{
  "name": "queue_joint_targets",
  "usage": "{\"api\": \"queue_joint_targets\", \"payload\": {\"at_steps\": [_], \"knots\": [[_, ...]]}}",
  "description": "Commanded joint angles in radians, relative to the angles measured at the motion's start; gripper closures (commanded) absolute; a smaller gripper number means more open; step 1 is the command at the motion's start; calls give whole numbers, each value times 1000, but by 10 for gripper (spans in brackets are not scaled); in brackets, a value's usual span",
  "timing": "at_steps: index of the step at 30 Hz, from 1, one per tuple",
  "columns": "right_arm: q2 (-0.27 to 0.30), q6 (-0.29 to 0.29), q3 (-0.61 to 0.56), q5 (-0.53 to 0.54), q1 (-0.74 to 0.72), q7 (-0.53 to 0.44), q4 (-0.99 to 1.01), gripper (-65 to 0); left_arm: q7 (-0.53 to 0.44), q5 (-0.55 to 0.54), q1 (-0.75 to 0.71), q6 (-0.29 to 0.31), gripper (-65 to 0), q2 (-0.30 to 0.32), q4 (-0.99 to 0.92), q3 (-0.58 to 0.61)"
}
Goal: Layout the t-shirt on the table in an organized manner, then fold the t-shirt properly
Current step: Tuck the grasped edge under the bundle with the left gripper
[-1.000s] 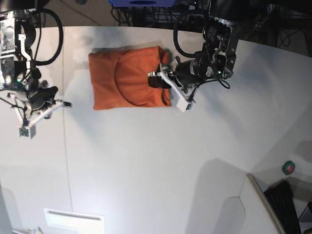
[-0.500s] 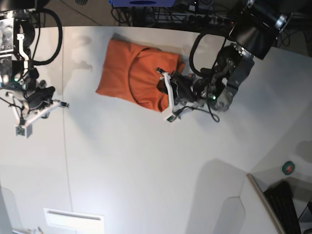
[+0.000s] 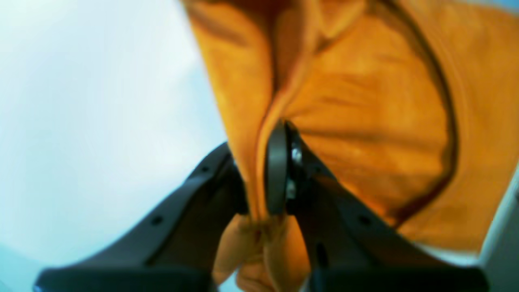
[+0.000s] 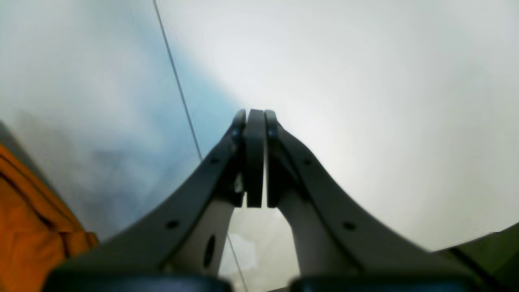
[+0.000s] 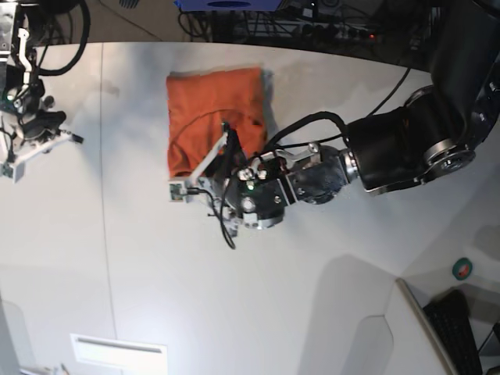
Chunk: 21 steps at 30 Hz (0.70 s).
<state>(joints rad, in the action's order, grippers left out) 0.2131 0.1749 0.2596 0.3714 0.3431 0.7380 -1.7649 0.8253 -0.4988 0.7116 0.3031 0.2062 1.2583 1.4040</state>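
- Left tool (image 3: pixel 259 182): jaws closed on a pinched fold of the t-shirt (image 3: pixel 365 121); cloth is bunched between the 2 fingers (image 3: pixel 277 174) and spills out below them.
- In the base view the left tool (image 5: pixel 205 168) is seen low over the near edge of the t-shirt (image 5: pixel 215 101), reaching in from the right side of that view.
- Right tool (image 4: pixel 254 158): jaws fully closed, pads pressed together, nothing held.
- Right tool (image 5: pixel 35 144) is moving at the far left of the base view, well apart from the t-shirt, above bare table.
- T-shirt is located on the far half of the table (image 5: pixel 273 297), folded into a compact block; a curved seam is visible on the top layer.
- An orange edge of the t-shirt (image 4: pixel 28 227) is caught in the lower-left corner of the right wrist view.
- A thin dark seam line (image 4: pixel 178 89) is seen running across the table (image 4: pixel 365 101).
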Motion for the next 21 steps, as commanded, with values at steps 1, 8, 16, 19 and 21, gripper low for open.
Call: {"api": "queue_joint_targets", "payload": {"at_steps": [1,8,16,19,21], "knots": [[4,1,17,-1,14,-33,-16,0,-27,32,16,-2,0,-9,11,4],[-19,1,27,-1,75,-74,-16,0,-80,193,-23,152,0,-86,-85,8],[-28,1,27,-1,77,-74,-16,0,-82,203,-28,178,0,-107,-102,7],[-37,1,27,-1,73,-74,-16,0,-82,203,-27,178,0,-107,-102,7],[-39,1,23,-1,72,-74,-16,0,-80,203,-27,178,0,-107,-102,7]]}}
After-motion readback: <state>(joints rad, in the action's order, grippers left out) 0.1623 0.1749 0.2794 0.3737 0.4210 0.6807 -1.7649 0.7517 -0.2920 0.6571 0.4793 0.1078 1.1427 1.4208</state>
